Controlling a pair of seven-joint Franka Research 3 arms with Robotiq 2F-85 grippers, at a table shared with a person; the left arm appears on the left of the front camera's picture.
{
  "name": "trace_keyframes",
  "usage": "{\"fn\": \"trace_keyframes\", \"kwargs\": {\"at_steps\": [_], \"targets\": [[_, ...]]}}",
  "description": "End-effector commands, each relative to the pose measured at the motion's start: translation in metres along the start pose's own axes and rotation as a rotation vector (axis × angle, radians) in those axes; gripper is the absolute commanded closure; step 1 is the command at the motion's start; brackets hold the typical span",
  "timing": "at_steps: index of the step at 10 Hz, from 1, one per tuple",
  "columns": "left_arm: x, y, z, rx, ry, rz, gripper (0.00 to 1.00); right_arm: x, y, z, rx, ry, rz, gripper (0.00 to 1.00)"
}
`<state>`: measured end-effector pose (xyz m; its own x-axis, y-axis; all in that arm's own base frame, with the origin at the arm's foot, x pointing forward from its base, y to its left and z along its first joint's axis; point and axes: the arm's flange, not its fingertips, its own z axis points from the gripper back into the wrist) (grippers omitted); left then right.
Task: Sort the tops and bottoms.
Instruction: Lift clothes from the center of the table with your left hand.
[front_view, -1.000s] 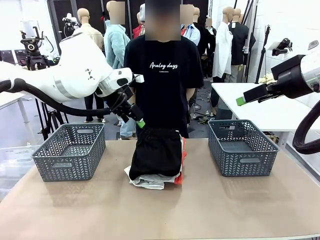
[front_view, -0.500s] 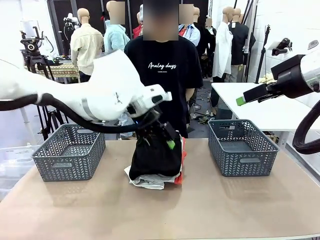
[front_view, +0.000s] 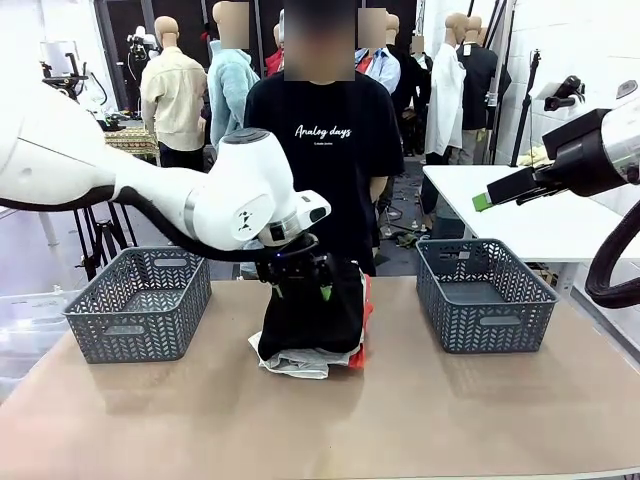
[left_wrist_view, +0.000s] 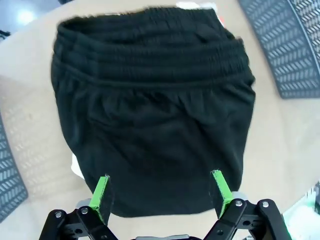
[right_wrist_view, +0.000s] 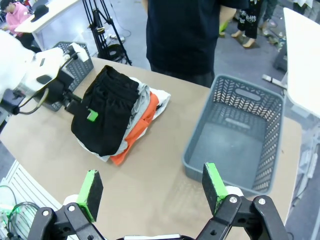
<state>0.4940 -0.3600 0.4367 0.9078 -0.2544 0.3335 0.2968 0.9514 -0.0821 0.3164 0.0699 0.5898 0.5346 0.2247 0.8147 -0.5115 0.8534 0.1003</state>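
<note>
Left gripper (front_view: 300, 284) over garment pile; fingers spread wide, holding nothing.
Left arm bends in to table (front_view: 420, 420) centre, wrist angled down; black shorts (left_wrist_view: 150, 110) lie beneath its fingertips, three tops (right_wrist_view: 144, 122) stacked under them; right gripper (right_wrist_view: 150, 172) hangs high, wide, empty; brown tabletop, workshop room; left basket (front_view: 138, 318) and right basket (front_view: 486, 312) flank the left gripper; one person behind.
</note>
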Motion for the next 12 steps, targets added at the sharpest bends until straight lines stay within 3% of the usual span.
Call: {"fn": "trace_keyframes", "kwargs": {"at_steps": [1, 9, 10, 12], "targets": [[0.03, -0.024, 0.001, 0.063, 0.015, 0.01, 0.0, 0.0, -0.001, -0.002, 0.018, -0.005, -0.012, 0.0], [0.051, -0.016, -0.031, 0.01, 0.119, 0.079, 0.0, 0.0, -0.001, -0.002, 0.018, -0.005, -0.012, 0.0], [0.05, -0.013, -0.033, -0.015, 0.132, 0.077, 0.04, 0.0, -0.001, -0.002, 0.018, -0.005, -0.012, 0.0], [0.047, -0.012, -0.034, -0.01, 0.168, 0.07, 0.42, 0.0, -0.001, -0.002, 0.018, -0.005, -0.012, 0.0]]}}
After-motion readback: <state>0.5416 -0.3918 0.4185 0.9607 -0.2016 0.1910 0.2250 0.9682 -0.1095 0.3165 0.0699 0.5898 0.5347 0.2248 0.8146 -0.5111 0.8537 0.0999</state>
